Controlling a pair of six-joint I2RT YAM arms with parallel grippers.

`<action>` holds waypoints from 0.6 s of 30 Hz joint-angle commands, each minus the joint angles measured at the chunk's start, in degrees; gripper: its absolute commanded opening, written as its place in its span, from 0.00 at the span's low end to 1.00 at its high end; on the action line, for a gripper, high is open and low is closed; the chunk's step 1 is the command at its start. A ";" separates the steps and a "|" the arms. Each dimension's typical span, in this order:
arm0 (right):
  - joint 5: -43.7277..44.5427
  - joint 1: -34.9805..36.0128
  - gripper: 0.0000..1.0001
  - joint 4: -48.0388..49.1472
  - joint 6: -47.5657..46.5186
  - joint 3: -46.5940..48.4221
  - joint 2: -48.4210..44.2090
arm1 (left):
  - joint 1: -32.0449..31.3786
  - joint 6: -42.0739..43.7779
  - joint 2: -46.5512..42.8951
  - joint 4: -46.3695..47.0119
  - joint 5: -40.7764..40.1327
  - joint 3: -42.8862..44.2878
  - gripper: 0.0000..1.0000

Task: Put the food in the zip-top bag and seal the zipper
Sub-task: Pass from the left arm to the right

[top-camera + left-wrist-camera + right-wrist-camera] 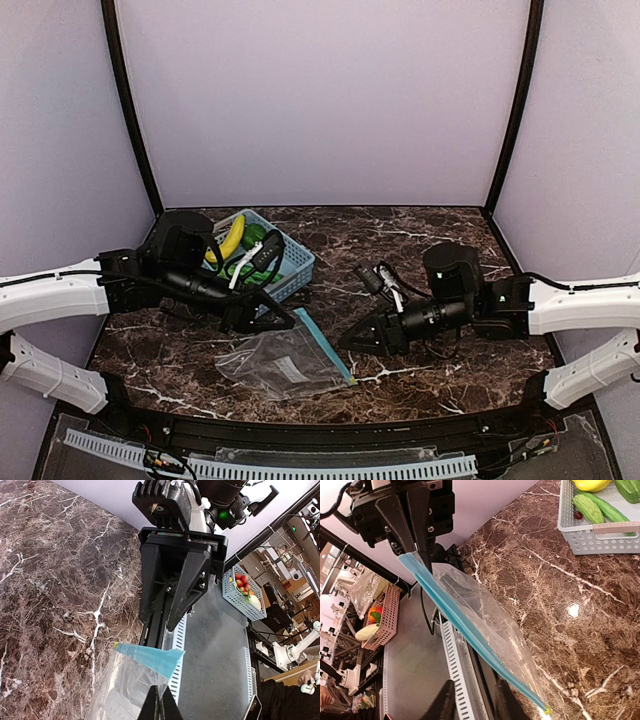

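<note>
The clear zip-top bag (283,362) hangs above the marble near the front edge, with its light-blue zipper (328,348) along the right side. My left gripper (290,320) is shut on the bag's far corner and lifts it; the wrist view shows the fingers (160,702) pinched on the plastic below the blue strip (150,658). My right gripper (346,340) is open right beside the zipper (470,630), which runs past its right finger without being held. The food sits in the basket: a banana (232,238), a pepper (256,234) and cucumbers (590,507).
The light-blue slotted basket (295,262) stands at the back left of the table, behind my left arm. A slotted white cable duct (300,465) runs along the table's front edge, just beyond the bag.
</note>
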 commanded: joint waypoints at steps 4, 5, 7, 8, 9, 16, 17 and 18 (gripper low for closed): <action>2.17 0.43 0.48 2.44 0.33 -0.91 0.94 | -0.25 0.12 -0.07 0.60 3.25 0.70 0.01; 2.40 0.43 0.51 3.05 0.42 -1.06 0.78 | -0.26 0.09 -0.13 0.57 3.36 0.61 0.01; 3.29 0.38 0.54 3.27 0.47 -1.12 0.81 | -0.25 0.07 -0.18 0.68 3.65 0.37 0.01; 3.64 0.40 0.55 3.01 0.32 -0.98 1.06 | -0.26 -0.04 -0.18 0.83 3.87 0.32 0.01; 3.79 0.37 0.56 2.73 0.13 -0.91 1.25 | -0.27 -0.12 -0.19 0.95 4.22 0.12 0.01; 3.42 0.41 0.57 2.18 -0.37 -0.21 3.84 | -0.26 -0.55 0.28 1.82 4.88 -0.33 0.01; 3.45 0.42 0.57 2.22 -0.39 -0.20 4.21 | -0.20 -0.55 0.31 1.91 4.93 -0.33 0.01; 3.45 0.37 0.57 2.34 -0.44 -0.08 4.50 | -0.23 -0.55 0.38 1.88 4.91 -0.33 0.01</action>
